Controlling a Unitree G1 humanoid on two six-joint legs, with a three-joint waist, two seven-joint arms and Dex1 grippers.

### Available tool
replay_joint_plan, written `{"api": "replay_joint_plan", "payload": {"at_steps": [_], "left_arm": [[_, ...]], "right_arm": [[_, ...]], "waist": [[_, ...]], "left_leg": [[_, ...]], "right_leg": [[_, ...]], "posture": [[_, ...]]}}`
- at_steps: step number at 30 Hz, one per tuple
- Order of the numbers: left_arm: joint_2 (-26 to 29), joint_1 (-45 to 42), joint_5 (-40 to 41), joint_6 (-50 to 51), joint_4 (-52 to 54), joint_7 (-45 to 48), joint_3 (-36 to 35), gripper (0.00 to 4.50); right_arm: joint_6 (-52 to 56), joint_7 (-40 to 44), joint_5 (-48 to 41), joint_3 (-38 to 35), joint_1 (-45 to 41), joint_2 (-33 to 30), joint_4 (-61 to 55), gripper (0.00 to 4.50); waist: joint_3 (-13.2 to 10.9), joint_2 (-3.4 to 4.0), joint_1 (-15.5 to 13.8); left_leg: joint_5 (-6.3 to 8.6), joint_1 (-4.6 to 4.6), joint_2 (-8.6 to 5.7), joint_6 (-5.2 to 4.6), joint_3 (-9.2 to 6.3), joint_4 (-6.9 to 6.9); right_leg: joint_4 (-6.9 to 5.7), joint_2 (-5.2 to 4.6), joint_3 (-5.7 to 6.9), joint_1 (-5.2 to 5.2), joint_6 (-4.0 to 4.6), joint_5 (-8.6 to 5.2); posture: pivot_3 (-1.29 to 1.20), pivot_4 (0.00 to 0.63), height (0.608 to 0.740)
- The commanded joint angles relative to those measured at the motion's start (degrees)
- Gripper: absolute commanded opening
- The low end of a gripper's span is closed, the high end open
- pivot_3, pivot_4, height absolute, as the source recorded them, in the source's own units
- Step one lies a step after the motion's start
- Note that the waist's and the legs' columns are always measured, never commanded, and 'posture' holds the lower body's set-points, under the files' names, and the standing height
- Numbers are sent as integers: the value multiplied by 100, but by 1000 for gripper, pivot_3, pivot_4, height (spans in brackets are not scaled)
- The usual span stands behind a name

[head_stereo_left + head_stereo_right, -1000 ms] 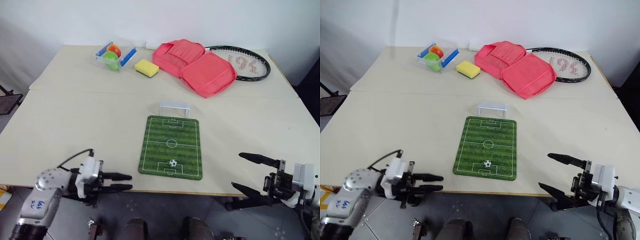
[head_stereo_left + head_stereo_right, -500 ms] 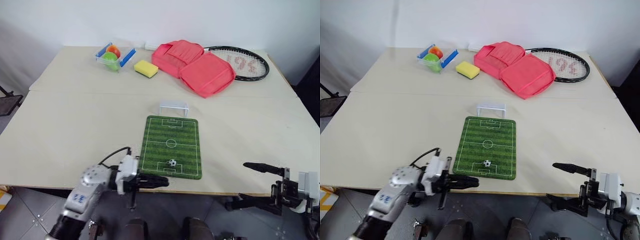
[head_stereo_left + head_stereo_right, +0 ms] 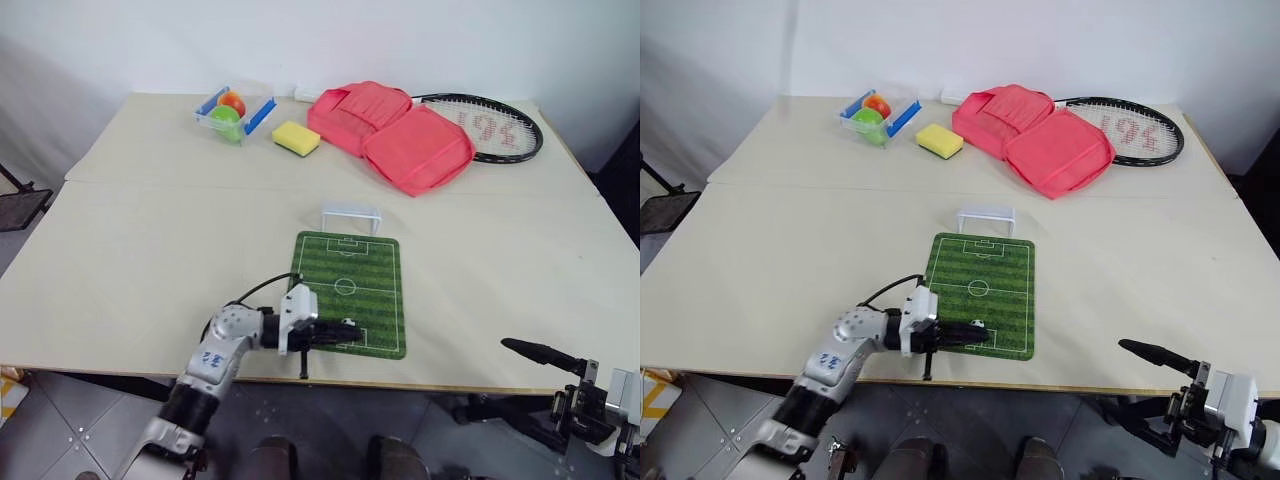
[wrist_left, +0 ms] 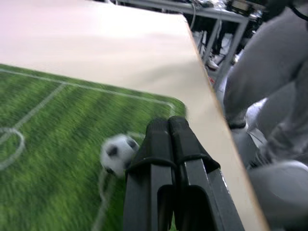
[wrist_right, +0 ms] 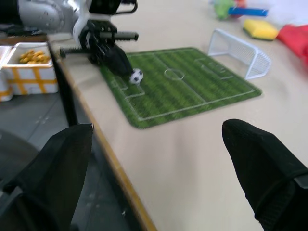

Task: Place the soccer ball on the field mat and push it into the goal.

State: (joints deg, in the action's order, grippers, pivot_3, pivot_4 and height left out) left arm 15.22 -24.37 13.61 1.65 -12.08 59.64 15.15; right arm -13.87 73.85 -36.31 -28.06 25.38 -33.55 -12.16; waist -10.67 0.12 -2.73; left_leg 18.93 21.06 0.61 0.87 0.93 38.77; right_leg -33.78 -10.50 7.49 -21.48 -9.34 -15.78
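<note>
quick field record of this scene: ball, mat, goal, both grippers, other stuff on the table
soccer ball: on the field mat, near end, beside the left gripper's tips
goal: at the mat's far end, upright
left gripper: shut, holding nothing, level over the mat's near end
right gripper: open, off the table's near edge
far side: fruit tray, yellow sponge, pink bag, racket
</note>
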Motion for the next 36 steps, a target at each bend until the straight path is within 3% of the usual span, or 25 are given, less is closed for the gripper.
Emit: {"api": "replay_joint_plan", "payload": {"at_steps": [1, 7, 10, 13, 17, 24, 30, 36], "left_arm": [[-351, -518, -393, -610, -665, -1036, -365, 59], [-467, -1293, -598, -1595, -1675, -1876, -920, 59], [-262, -1243, -169, -1697, -1487, -1274, -1117, 59], [628, -527, 557, -1367, -745, -191, -1541, 59], [1442, 325, 1025, -910, -36, -42, -2174, 59], [2011, 1335, 1113, -553, 540, -837, -3322, 59], [2112, 2184, 949, -682, 826, -1161, -3758, 59], [1942, 2362, 916, -636, 1021, -1691, -3864, 59]], "right_arm": [[-110, -773, 96, -146, -68, 342, -300, 4500], [-80, -1786, 447, 57, -221, 858, -593, 4500], [15, -2333, 528, 179, -354, 1115, -768, 4500], [-10, -2655, 648, 351, -605, 1234, -825, 4500], [16, -2616, 534, 314, -827, 1044, -640, 4500], [-8, -2315, 399, 363, -1294, 716, -77, 4500], [-83, -1963, 304, 419, -1820, 537, 508, 4500], [-139, -1755, 358, 499, -2138, 496, 862, 4500]], "waist": [[0, 0, -25], [0, 0, -9], [2, 3, 7], [3, 10, 162], [1, 20, 245], [0, 20, 133], [-1, 23, 157], [-1, 23, 119]], "left_leg": [[1, 1, 0, -1, 0, 4], [10, 7, 0, -2, 0, 11], [14, 7, 1, -3, 3, 10], [17, 4, 11, 1, 6, 7], [18, -4, 19, 5, 15, -2], [30, -1, 17, -8, 14, 20], [37, -4, 19, -7, 25, 19], [37, -3, 20, -7, 26, 20]], "right_leg": [[-1, 0, 0, 0, 0, 0], [-1, 1, 1, -4, -4, 3], [0, 3, 0, -5, -4, 3], [-1, 12, -3, -8, -4, 2], [-7, 18, -17, -15, 0, 1], [-9, 14, -23, -11, -4, 3], [-7, 17, -31, -13, -4, 3], [-8, 17, -31, -14, -4, 3]], "posture": [[0, 150, 740], [0, 150, 740], [0, 150, 740], [0, 150, 740], [0, 150, 740], [0, 150, 740], [0, 150, 740], [0, 150, 740]]}}
